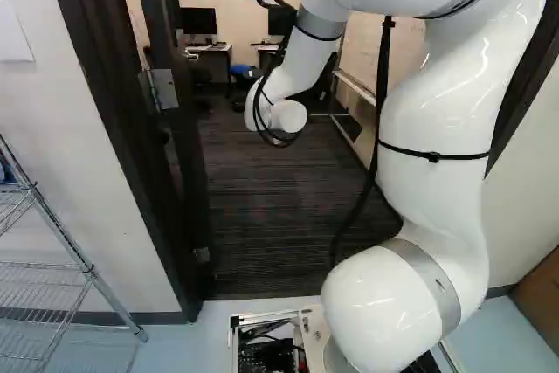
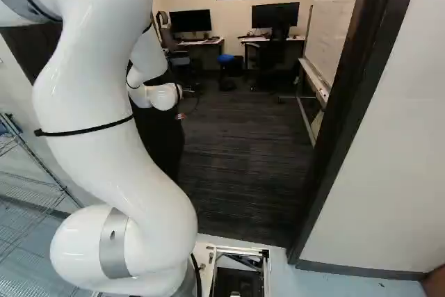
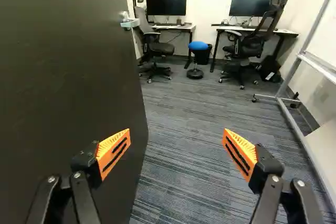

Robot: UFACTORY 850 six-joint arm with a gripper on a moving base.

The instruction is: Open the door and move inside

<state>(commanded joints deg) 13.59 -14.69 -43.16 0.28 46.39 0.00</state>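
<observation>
- Orange-padded gripper (image 3: 177, 150): fingers spread wide, nothing gripped.
- Black door (image 3: 63, 93), open inward, runs beside the left finger.
- Handle (image 3: 130, 23) ahead-left, by the door's far edge.
- Carpet (image 3: 189, 103) right of that edge: likely way in.

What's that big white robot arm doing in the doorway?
The arm is reaching through the door frame into a room with desks. The door already stands open, with the open pincer in front of it and to its side. The pincer isn't holding anything, not even the door handle. The robot's base is on the pale blue floor outside, so it hasn't rolled in yet.
</observation>
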